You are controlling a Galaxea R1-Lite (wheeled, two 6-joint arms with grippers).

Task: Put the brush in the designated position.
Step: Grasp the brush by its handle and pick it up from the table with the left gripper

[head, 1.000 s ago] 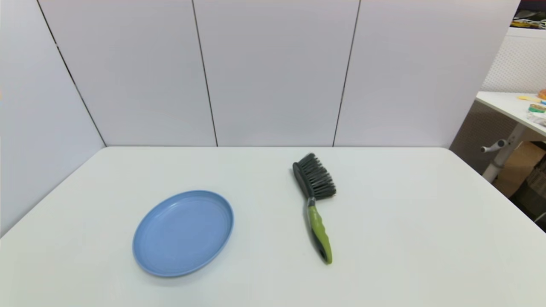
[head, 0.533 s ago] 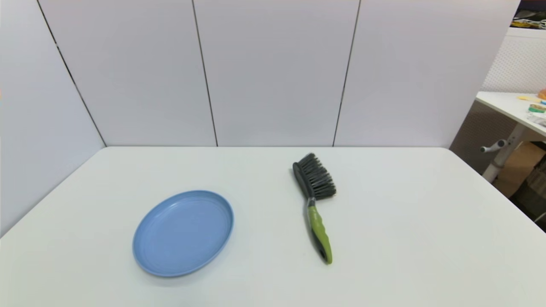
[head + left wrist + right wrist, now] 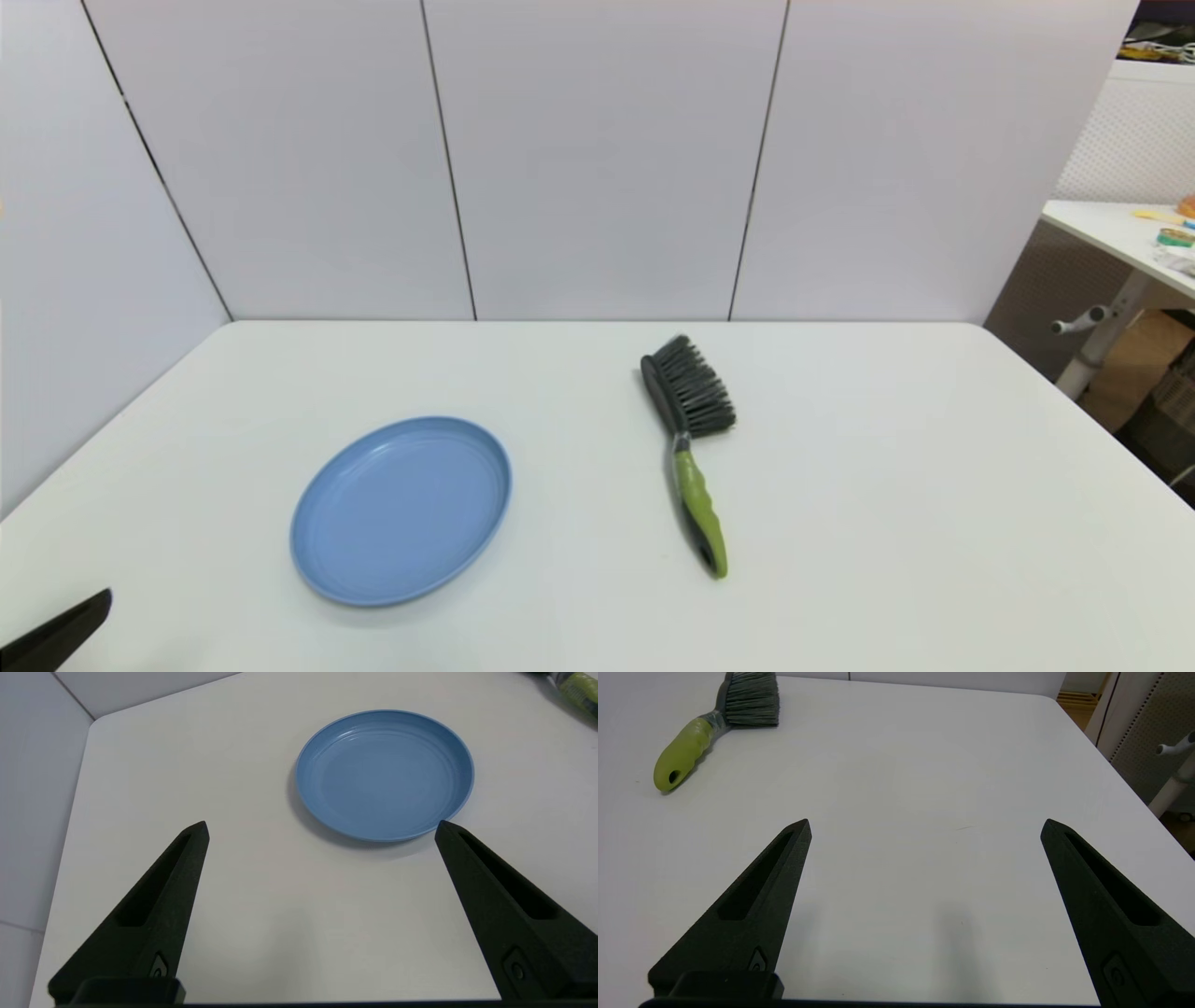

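Observation:
The brush [image 3: 691, 439] lies flat on the white table, right of centre, black bristled head toward the back wall and lime-green handle toward me. The right wrist view shows the brush [image 3: 698, 737] some way ahead of my right gripper [image 3: 924, 826], which is open and empty. My left gripper [image 3: 322, 828] is open and empty too, hovering near the table's front left, short of the plate; one fingertip [image 3: 65, 630] shows at the head view's lower left corner. The left wrist view catches only a bit of the green handle [image 3: 577, 686]. The designated position has no visible mark.
A round light-blue plate [image 3: 401, 509], also seen in the left wrist view [image 3: 385, 772], sits left of centre with nothing on it. White wall panels close the back and left. Beyond the table's right edge stands another table [image 3: 1116, 233] with small items.
A black fingertip of my left gripper has come into the head view at the lower left corner. The brush and plate have not moved.

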